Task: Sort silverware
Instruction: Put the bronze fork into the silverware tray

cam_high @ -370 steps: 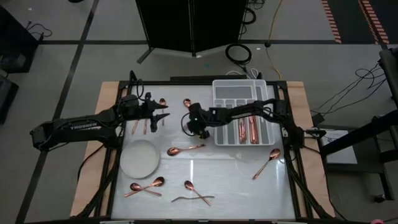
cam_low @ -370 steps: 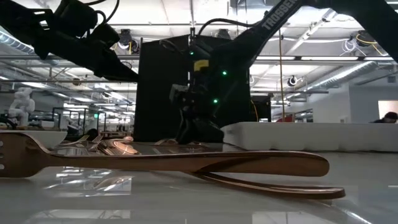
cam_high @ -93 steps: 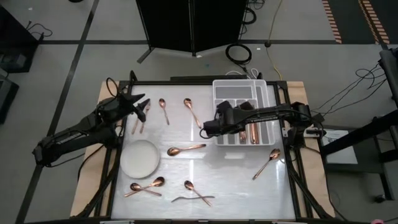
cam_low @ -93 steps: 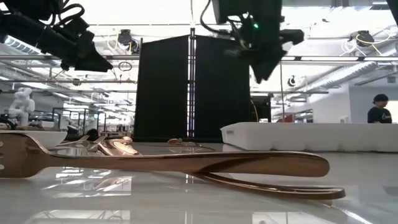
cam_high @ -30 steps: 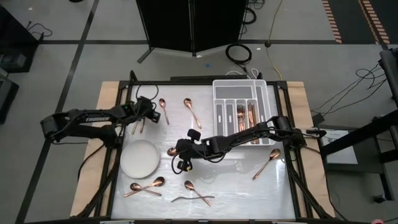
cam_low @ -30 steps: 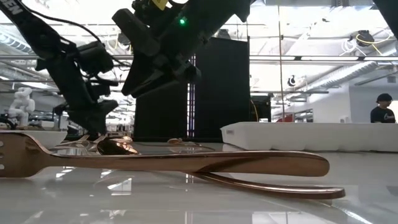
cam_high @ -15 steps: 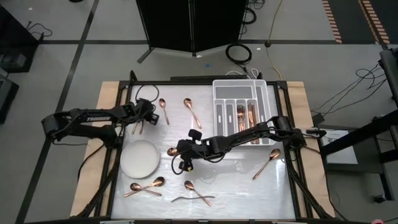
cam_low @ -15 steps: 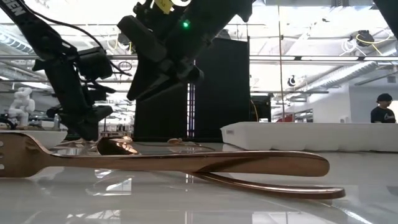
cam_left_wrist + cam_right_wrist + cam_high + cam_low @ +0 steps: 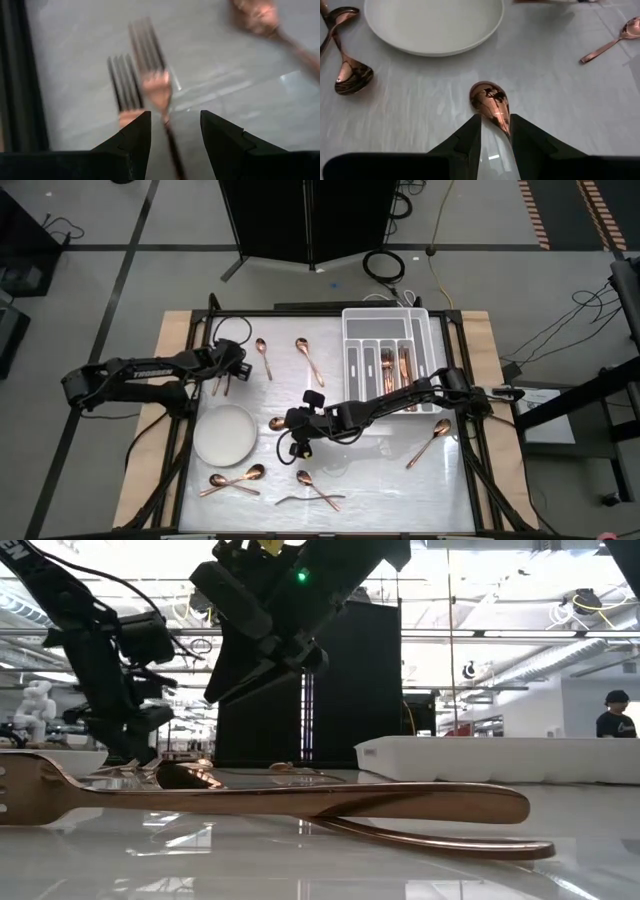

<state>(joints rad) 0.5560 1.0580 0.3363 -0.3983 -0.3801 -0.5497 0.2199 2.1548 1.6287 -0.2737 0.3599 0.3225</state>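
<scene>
Copper silverware lies scattered on the white table. My left gripper (image 9: 172, 132) is open over two forks (image 9: 222, 383) that lie side by side near the far left corner. Its fingers straddle one fork's handle (image 9: 169, 131), and the other fork's handle runs under one finger. My right gripper (image 9: 495, 131) is open by a narrow gap at the table's middle. It stands over a spoon (image 9: 279, 423) with the spoon's neck (image 9: 504, 122) between its fingers and the bowl (image 9: 489, 99) just ahead. Whether either gripper touches metal does not show.
The white compartmented tray (image 9: 352, 350) at the far right holds copper pieces. A round white plate (image 9: 225, 435) sits left of the right gripper. More spoons lie at the far edge (image 9: 262, 355) (image 9: 308, 358), the right (image 9: 430, 442) and the near side (image 9: 235, 480), beside a fork (image 9: 260, 802).
My left gripper has shifted a little toward the table's left edge, low over the two forks. My right gripper has moved from near the tray to above the spoon. No silverware has moved.
</scene>
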